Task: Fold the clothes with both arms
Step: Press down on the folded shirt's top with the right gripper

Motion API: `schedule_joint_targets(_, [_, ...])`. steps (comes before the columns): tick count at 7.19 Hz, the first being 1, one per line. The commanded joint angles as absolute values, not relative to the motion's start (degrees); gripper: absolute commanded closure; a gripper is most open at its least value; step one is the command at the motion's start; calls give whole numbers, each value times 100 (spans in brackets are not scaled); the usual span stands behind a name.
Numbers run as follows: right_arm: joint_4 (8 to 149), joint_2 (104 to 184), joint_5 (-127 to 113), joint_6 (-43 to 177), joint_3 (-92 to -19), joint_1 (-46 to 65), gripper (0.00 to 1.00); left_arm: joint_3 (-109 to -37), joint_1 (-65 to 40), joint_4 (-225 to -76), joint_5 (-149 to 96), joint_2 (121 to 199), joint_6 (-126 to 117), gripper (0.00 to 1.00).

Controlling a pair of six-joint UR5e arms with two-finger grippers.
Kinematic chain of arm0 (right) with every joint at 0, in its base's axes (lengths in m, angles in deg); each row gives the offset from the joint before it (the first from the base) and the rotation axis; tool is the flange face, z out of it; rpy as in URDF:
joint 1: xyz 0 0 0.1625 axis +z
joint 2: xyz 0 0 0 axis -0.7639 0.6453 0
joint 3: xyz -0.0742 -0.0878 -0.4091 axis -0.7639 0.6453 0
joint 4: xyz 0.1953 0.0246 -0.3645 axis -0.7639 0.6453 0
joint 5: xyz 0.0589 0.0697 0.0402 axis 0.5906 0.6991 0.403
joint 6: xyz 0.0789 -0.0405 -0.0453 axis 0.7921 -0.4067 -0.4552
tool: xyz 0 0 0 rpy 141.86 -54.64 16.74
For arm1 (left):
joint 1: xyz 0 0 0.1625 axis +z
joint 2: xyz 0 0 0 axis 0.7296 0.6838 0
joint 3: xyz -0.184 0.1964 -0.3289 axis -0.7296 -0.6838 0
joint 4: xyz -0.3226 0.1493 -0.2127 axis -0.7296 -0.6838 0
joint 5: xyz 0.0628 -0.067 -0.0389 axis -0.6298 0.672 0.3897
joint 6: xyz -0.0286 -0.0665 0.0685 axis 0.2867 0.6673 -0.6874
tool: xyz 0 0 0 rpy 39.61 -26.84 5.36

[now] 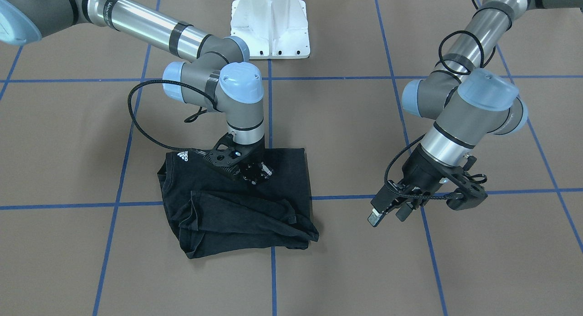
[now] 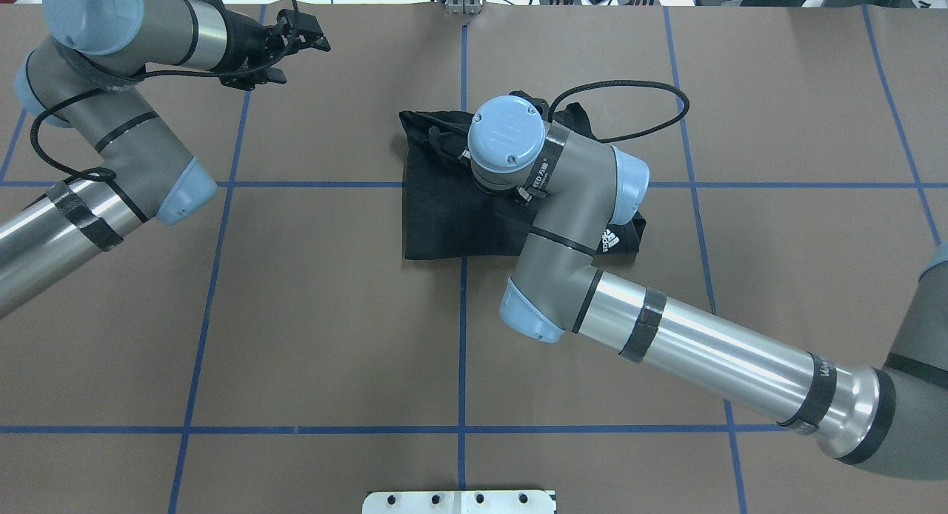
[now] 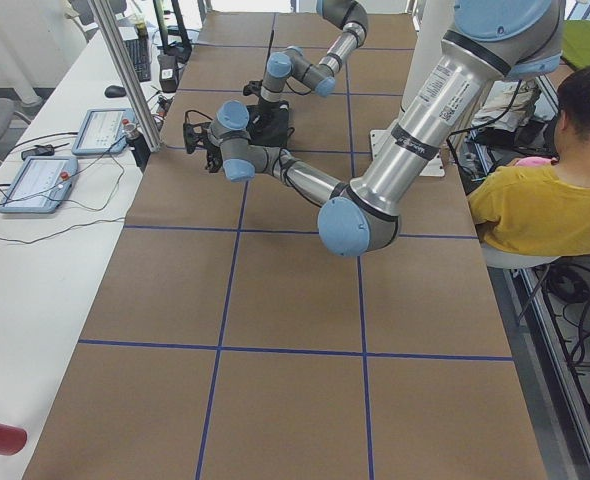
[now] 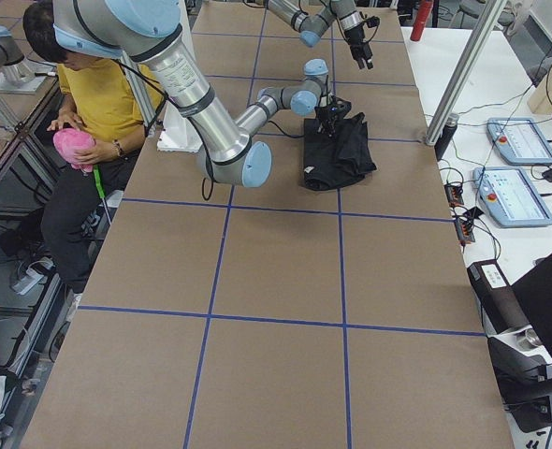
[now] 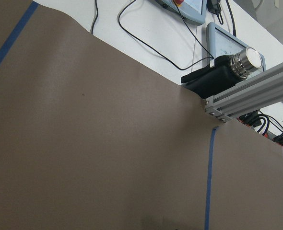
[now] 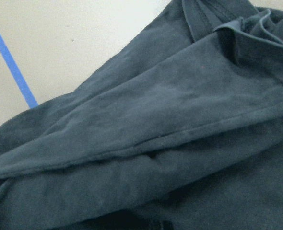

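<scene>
Black T-shirt [image 1: 237, 216], a folded bundle, lies on the brown table [image 1: 346, 138] across blue tape lines [image 1: 68, 207].

Front view: a white three-stripe logo [image 1: 183, 155] sits at the corner toward my base; the lettering under it is too small to read. My right gripper [image 1: 258, 175] points straight down at the shirt's upper layer, wrist vertical. I cannot tell how its fingers stand. My left gripper [image 1: 387, 217] hangs tilted over bare table, well apart from the shirt, fingers spread, holding nothing.

Overhead: the logo peeks out beside my right forearm.

Right wrist: dark folds and seams, with bare table and blue tape at upper left.
</scene>
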State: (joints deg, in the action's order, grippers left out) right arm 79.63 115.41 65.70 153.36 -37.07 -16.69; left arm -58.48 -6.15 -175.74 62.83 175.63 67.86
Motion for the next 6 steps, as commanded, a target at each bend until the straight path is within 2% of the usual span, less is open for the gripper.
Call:
schedule_joint_targets(1, [7926,11378,6580,15218,-3323,-1597,100,-5859,-614,-17582,6273,17543,6790,1])
schedule_joint_targets(4, [7873,11106,6850,14790,-2779,-1160,100,-5947,-614,-17573,6273,17551,6842,1])
schedule_joint_targets(6, [6633,10728,7219,14744,-1404,-730,100,-6332,-623,-17294,6273,17429,6860,1])
